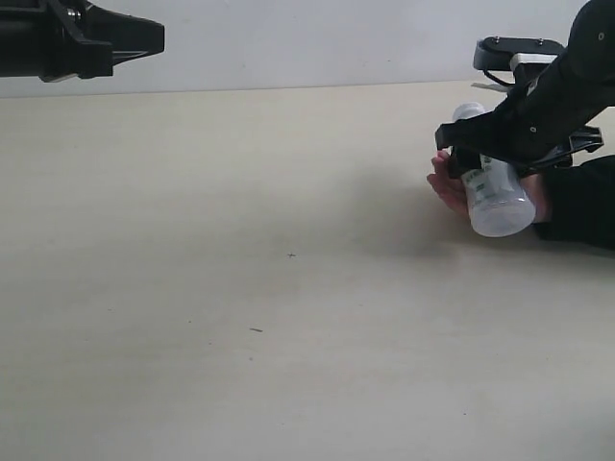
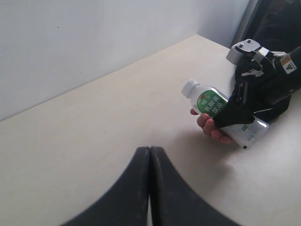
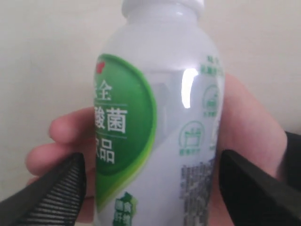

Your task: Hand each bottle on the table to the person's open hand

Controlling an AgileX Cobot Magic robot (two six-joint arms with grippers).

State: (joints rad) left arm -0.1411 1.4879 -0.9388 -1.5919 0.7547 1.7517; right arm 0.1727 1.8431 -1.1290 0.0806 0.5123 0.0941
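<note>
The white bottle with the green round mark (image 1: 495, 197) (image 2: 211, 104) (image 3: 160, 132) lies tilted in the person's open hand (image 1: 445, 187) (image 2: 209, 127) (image 3: 249, 127), which is held above the table (image 1: 240, 288) at the right. My right gripper (image 1: 471, 158) (image 3: 153, 174) is open and straddles the bottle, with a thin gap showing on each side between finger and bottle. My left gripper (image 1: 154, 38) (image 2: 150, 150) hangs high at the far left, shut and holding nothing. No other bottle is in view.
The person's black sleeve (image 1: 581, 202) lies along the table's right edge behind the hand. A pale wall (image 1: 317, 38) runs along the table's far edge. A few tiny dark specks (image 1: 291, 255) dot the tabletop.
</note>
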